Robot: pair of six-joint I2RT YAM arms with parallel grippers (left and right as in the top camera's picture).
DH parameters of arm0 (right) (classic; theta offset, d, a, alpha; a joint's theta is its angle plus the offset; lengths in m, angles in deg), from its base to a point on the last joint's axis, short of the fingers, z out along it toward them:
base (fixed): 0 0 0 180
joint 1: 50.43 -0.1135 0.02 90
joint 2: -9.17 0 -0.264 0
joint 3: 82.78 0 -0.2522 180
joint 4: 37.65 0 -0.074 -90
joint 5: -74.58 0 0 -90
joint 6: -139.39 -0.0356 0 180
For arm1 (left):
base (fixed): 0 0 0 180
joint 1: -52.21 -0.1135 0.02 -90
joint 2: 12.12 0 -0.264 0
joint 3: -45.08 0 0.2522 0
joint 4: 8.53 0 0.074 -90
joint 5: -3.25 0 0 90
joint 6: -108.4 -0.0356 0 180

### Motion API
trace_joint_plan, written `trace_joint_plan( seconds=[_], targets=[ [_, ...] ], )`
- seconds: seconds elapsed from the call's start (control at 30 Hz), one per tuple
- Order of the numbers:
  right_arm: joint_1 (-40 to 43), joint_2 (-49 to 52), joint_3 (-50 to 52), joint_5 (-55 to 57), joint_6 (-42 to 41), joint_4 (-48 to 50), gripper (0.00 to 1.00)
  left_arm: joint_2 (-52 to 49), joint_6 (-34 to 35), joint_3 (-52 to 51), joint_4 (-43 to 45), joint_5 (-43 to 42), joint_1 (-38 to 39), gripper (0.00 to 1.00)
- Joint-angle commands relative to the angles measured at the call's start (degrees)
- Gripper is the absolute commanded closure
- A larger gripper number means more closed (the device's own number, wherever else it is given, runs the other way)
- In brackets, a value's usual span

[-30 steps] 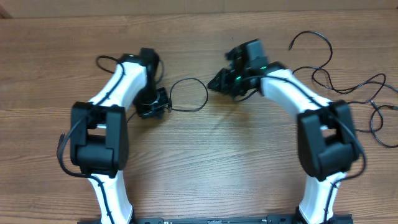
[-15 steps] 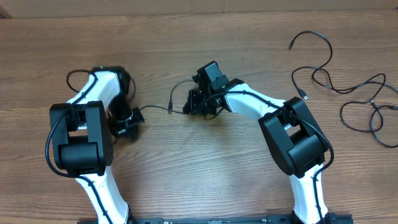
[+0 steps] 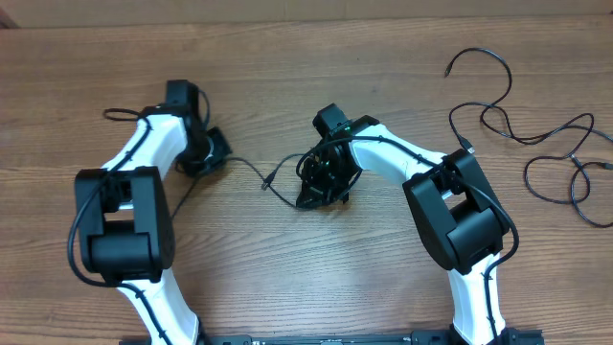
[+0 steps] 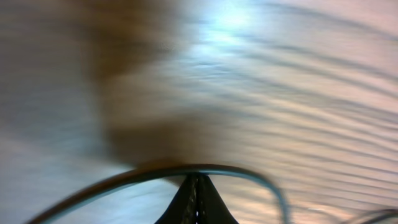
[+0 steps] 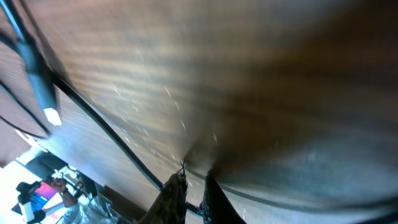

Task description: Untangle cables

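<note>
Nearest the base, the right gripper [image 3: 308, 195] has its fingers all but closed and seems to nip a cable [image 3: 251, 171], which runs up and leftward over the table [image 3: 287, 278], passing a small plug [image 3: 269, 181], to the left gripper [image 3: 215, 153], pressed tight on apparently the same cord. Its long axis thus lies between the two pincers, slack near the plug. The other cables [image 3: 517, 140] lie well apart at far right, nearer the right arm.

Brown wooden tabletop, grain running side to side

The table [image 3: 287, 287] fills the overhead view, with a paler tan strip [image 3: 287, 8] along the frame's top edge. A bright glare [image 4: 230, 18] lies on the wood at upper centre of the left wrist view. A blurred bright patch [image 5: 31, 193] sits lower left in the right wrist view.
</note>
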Motion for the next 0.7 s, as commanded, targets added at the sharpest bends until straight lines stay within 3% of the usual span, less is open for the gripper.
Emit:
trace_joint_plan(
  seconds=[0.0, 0.3, 0.4, 0.53, 0.67],
  targets=[
    [-1.6, 1.2, 1.2, 3.8, -0.4, -1.9, 0.89, -4.2, 2.4, -2.1, 2.4, -7.7, 4.7, 0.95],
    [-5.6, 1.2, 1.2, -1.2, -0.4, -5.1, 0.87, -4.2, 8.2, -2.1, 8.0, -9.3, 9.3, 0.94],
    [-6.7, 1.2, 1.2, -3.3, 1.1, -5.6, 0.96, -4.2, 10.4, -2.1, 10.4, -10.6, 10.3, 0.96],
    [-6.8, 0.7, -0.2, -10.8, 6.5, -7.2, 0.96, -4.2, 8.7, -0.9, 12.3, -16.2, 11.1, 0.96],
    [-6.3, -2.8, -3.4, -8.5, 10.9, -9.4, 0.96, -3.6, 3.2, 5.7, 5.2, -18.3, 10.4, 0.96]
  ],
)
